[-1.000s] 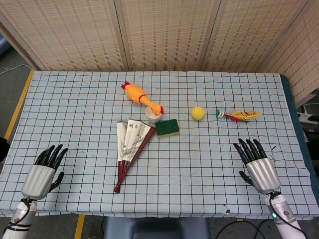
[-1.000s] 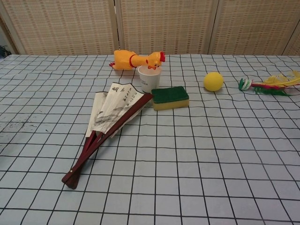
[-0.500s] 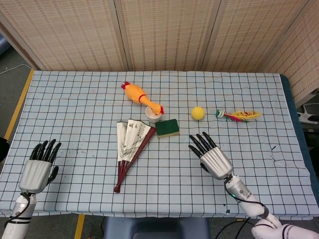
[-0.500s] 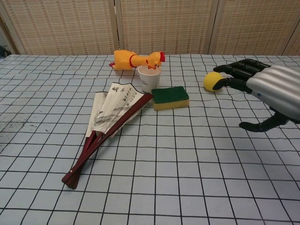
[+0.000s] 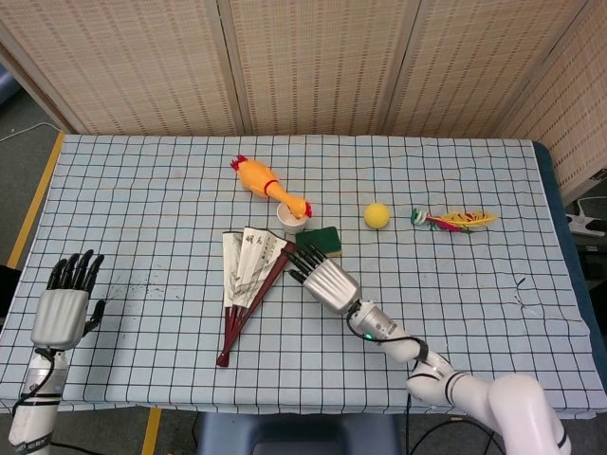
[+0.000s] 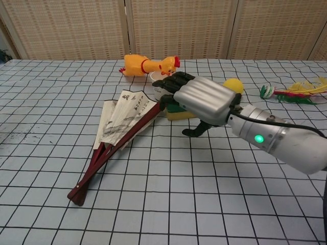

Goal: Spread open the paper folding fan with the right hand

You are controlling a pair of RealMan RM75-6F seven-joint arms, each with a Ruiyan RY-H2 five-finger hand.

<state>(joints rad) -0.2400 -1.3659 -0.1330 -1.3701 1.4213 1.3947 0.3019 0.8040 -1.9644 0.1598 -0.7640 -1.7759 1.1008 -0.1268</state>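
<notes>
The paper folding fan (image 5: 248,281) (image 6: 120,128) lies partly spread on the checked cloth, its dark red ribs running down to a pivot at the near left. My right hand (image 5: 322,275) (image 6: 198,99) hovers palm down just right of the fan's upper edge, fingers stretched toward it and holding nothing. Whether the fingertips touch the fan's red outer rib I cannot tell. The hand hides most of the green sponge and part of the white cup. My left hand (image 5: 62,305) stays at the table's left edge, fingers straight and apart, empty.
A rubber chicken (image 5: 266,185) (image 6: 148,65) and a white cup (image 5: 290,219) sit behind the fan. A green sponge (image 5: 327,236) is just behind my right hand. A yellow ball (image 5: 377,215) and a feathered shuttlecock (image 5: 453,220) (image 6: 291,92) lie to the right.
My right hand has swept left from the table's right edge across to the fan's upper right side. The left hand has drifted slightly left. The fan has not moved.
</notes>
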